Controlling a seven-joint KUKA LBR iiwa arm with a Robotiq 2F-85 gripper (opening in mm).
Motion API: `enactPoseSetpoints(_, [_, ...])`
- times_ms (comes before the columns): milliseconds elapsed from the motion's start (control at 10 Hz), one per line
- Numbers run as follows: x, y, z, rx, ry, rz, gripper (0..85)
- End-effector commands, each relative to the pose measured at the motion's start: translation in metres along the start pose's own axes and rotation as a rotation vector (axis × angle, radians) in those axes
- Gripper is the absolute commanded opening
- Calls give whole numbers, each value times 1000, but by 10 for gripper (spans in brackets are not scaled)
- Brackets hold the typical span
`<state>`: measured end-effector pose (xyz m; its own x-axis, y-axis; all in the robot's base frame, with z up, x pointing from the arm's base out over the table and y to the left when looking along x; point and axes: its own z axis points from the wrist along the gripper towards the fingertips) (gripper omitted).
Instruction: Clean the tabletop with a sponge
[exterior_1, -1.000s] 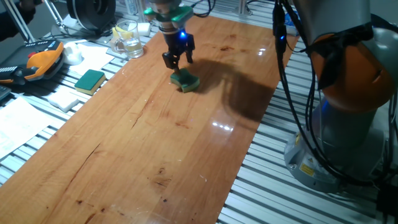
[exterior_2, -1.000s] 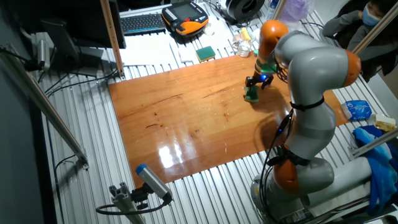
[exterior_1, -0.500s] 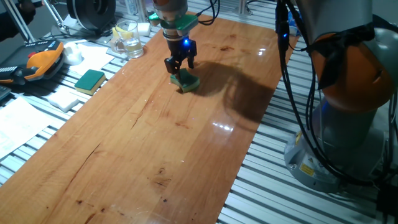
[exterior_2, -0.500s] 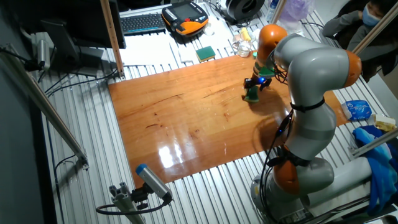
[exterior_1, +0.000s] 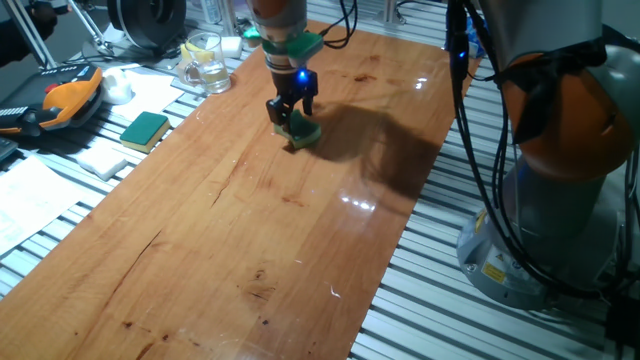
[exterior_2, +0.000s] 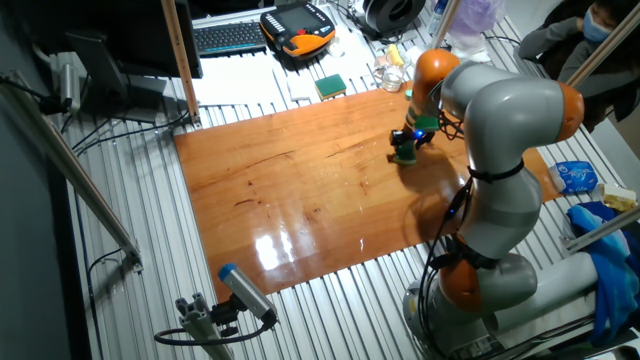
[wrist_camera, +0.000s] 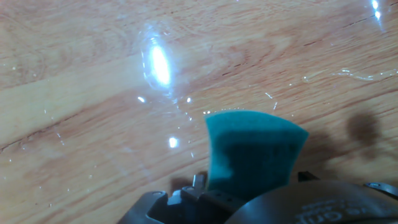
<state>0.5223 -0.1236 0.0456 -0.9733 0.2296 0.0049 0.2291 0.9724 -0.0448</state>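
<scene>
The teal-green sponge (exterior_1: 304, 131) lies on the far part of the reddish-brown tabletop (exterior_1: 250, 230). My gripper (exterior_1: 291, 114) has come down on it, with a dark finger on either side of the sponge's near end. The fingers still look spread, so I read the gripper as open around the sponge. From the other side the sponge (exterior_2: 404, 154) sits just under the gripper (exterior_2: 408, 143) near the board's (exterior_2: 300, 190) far right. In the hand view the sponge (wrist_camera: 252, 152) fills the lower middle, its bottom hidden by the hand's housing, on glossy wood (wrist_camera: 93, 93).
A flat rectangular green sponge (exterior_1: 145, 129) lies off the board's left edge on white sheets. A glass mug (exterior_1: 205, 62) stands at the far left corner, beside an orange teach pendant (exterior_1: 65, 100). The robot's base (exterior_1: 560, 200) rises right of the board on the ribbed metal frame.
The gripper has dropped lower and shifted slightly right, from hovering above the sponge to straddling it. The sponge has not moved.
</scene>
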Motion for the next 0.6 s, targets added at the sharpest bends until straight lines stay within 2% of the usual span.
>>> enactPoseSetpoints(0, [0,0,1,3,-9,0,680])
enactPoseSetpoints(300, [-3,-5,9,-5,-42,-3,680])
enactPoseSetpoints(500, [-4,-5,12,-7,-54,-5,680])
